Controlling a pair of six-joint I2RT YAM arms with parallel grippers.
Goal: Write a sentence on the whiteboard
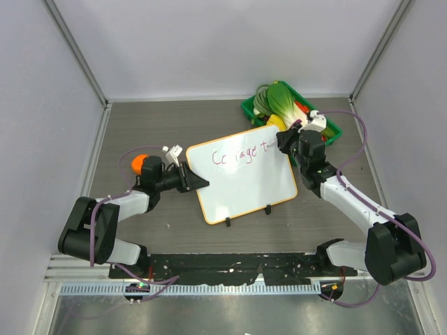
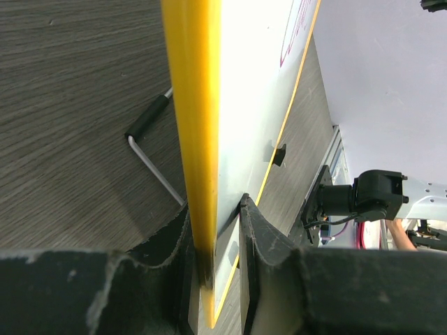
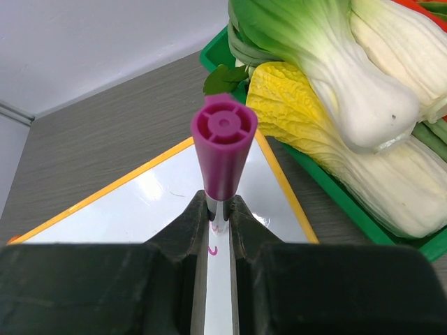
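The whiteboard point(image 1: 241, 183) lies tilted on the table, orange-framed, with two black clips point(image 1: 227, 222) on its near edge. One line of the sentence point(image 1: 239, 156) in pink marker runs across its top, reading roughly "Courage t". My left gripper point(image 1: 198, 183) is shut on the board's left edge; in the left wrist view the orange frame point(image 2: 192, 139) sits between the fingers of that gripper point(image 2: 213, 216). My right gripper point(image 1: 286, 143) is shut on a purple marker point(image 3: 223, 146) at the board's top right corner. The marker's tip is down by a fresh pink stroke point(image 3: 213, 250).
A green tray point(image 1: 328, 130) of leafy vegetables point(image 3: 335, 63) stands just behind the board's right corner, close to my right wrist. An orange round object point(image 1: 140, 162) lies by my left wrist. A metal wire stand is behind the board.
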